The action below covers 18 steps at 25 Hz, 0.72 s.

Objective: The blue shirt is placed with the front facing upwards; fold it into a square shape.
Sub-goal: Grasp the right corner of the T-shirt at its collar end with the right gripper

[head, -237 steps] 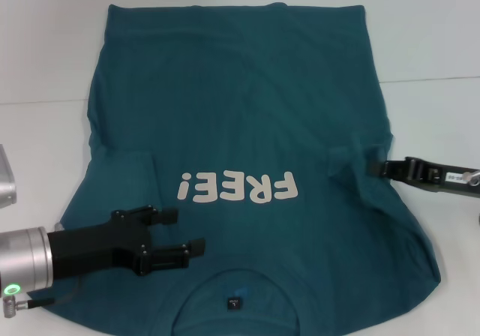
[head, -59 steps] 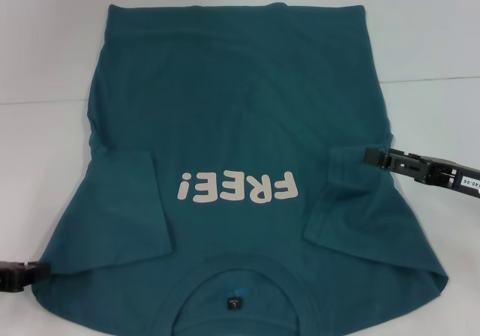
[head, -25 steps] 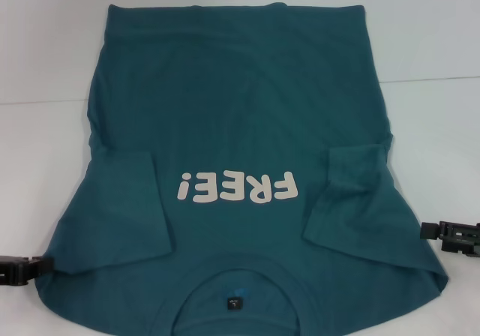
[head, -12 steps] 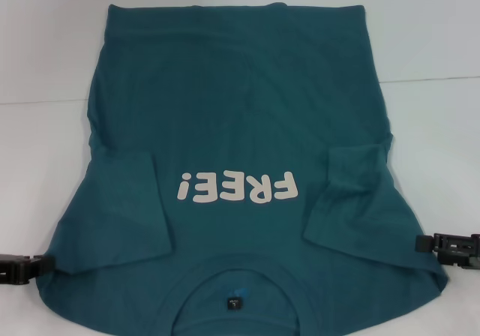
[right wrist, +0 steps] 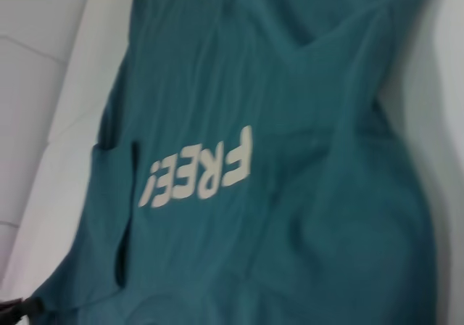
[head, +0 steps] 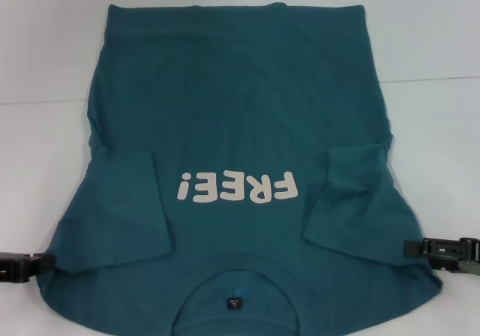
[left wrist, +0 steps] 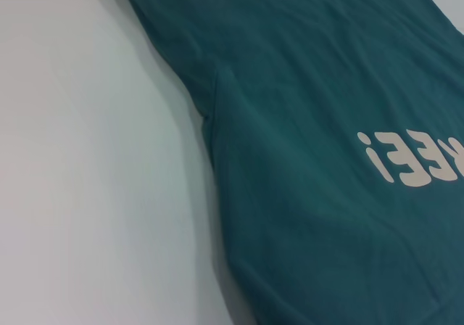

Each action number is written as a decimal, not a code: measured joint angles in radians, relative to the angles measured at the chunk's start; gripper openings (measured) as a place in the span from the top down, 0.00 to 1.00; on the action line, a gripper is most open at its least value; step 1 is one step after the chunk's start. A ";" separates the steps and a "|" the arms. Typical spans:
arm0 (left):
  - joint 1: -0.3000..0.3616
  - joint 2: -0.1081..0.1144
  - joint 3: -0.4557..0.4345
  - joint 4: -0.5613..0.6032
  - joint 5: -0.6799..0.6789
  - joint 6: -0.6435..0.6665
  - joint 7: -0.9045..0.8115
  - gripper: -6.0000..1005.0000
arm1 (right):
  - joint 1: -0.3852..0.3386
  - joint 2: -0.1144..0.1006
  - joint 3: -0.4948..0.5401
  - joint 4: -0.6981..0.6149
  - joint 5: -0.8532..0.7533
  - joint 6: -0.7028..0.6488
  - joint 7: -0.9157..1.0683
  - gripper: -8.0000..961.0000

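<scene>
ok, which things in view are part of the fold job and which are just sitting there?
Part of the job:
- blue shirt, front up, both sleeves folded in over the chest
- left gripper, at the shirt's left edge near the shoulder
- right gripper, at the shirt's right edge near the shoulder

Just there:
- white table under the shirt; nothing else in view

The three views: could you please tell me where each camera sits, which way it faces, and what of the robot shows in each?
Head view: on the head, looking forward and down on the shirt; left gripper and right gripper at its shoulders.
Left wrist view: on the left wrist, beside the shirt's edge; no robot parts.
Right wrist view: on the right wrist, across the shirt; left gripper far off.
All share the FREE! lettering.
</scene>
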State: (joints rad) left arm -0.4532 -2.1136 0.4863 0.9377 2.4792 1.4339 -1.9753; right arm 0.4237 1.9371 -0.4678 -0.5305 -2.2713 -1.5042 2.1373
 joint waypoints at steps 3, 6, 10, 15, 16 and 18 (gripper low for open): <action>-0.003 0.001 0.000 -0.001 0.001 -0.001 0.001 0.94 | 0.010 0.003 0.000 0.000 0.000 -0.015 0.000 0.03; -0.007 0.002 0.000 -0.002 0.001 -0.001 0.002 0.94 | 0.023 0.009 -0.004 0.000 -0.001 -0.024 0.000 0.03; -0.013 0.003 0.000 -0.005 0.004 -0.002 0.003 0.94 | 0.039 0.015 -0.011 0.000 -0.001 -0.034 -0.001 0.03; -0.016 0.002 0.000 -0.007 0.006 -0.005 0.004 0.94 | 0.049 0.018 -0.037 0.000 -0.001 -0.039 0.000 0.04; -0.016 0.002 0.000 -0.007 0.006 -0.007 0.004 0.94 | 0.049 0.018 -0.042 0.000 -0.001 -0.040 0.001 0.04; -0.016 0.001 0.000 -0.008 0.007 -0.010 0.004 0.94 | 0.043 0.018 -0.055 0.001 -0.001 -0.045 0.010 0.04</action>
State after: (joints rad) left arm -0.4695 -2.1123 0.4862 0.9295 2.4859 1.4236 -1.9710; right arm 0.4665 1.9550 -0.5228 -0.5297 -2.2718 -1.5496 2.1472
